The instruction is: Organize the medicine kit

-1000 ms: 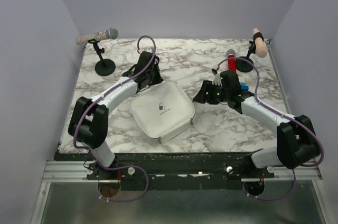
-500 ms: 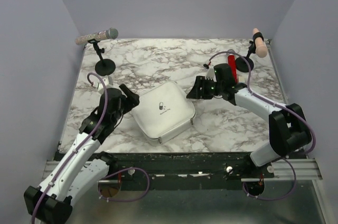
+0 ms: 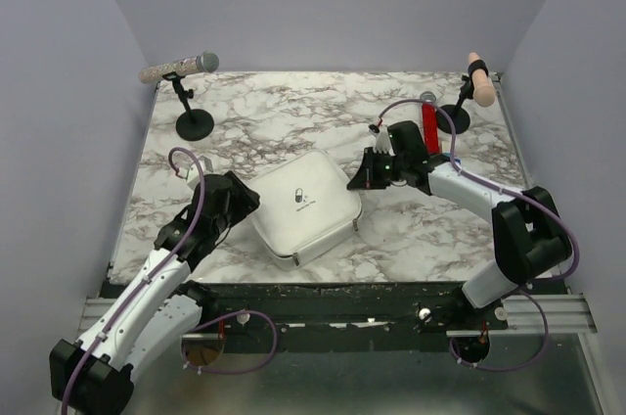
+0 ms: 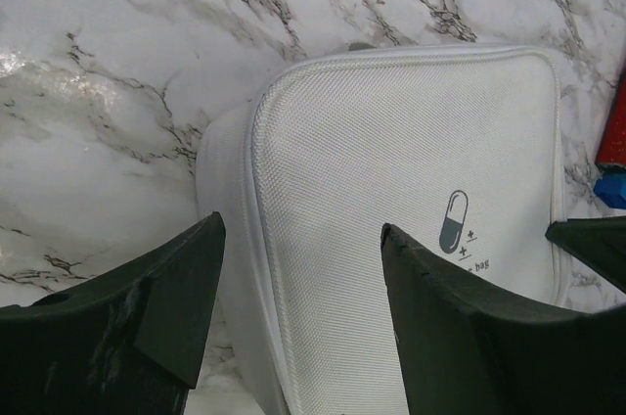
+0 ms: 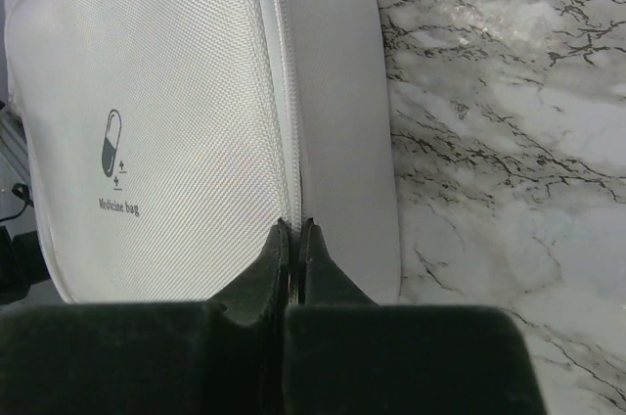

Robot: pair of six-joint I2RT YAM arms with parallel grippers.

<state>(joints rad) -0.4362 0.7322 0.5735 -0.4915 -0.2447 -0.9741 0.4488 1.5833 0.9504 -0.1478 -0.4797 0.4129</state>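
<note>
From above: the medicine kit point(image 3: 301, 205), a pale zippered case with its lid down, lies turned at an angle near the middle of the marble worktop point(image 3: 293, 112), a little toward 6 o'clock. The left pincer point(image 3: 238, 203) sits at the kit's 9 o'clock side and the right pincer point(image 3: 360, 180) at its 2 o'clock corner. Farther out at 2 o'clock a red cylinder point(image 3: 428, 126) lies behind the right arm. Two microphones on stands occupy the far corners, one at 10 o'clock point(image 3: 194, 124) and one at 2 o'clock point(image 3: 477, 79).

Left wrist: the left pincer point(image 4: 300, 229) stands wide, its dark fingers point(image 4: 166, 307) spread either side of the kit's near corner. Whether they touch the fabric cannot be told. The kit point(image 4: 391, 131) fills the frame toward 1 o'clock, with its pill logo point(image 4: 454, 221) showing on the lid. A sliver of red point(image 4: 616, 126) and a sliver of blue point(image 4: 614, 190) show at the 3 o'clock edge.

Right wrist: the right pincer point(image 5: 293, 229) is closed tight, tips together right on the kit's zip seam point(image 5: 284, 92). Whether anything is pinched between them cannot be told. The kit point(image 5: 147, 92) stretches toward 11 o'clock, with bare marble at 3 o'clock.
</note>
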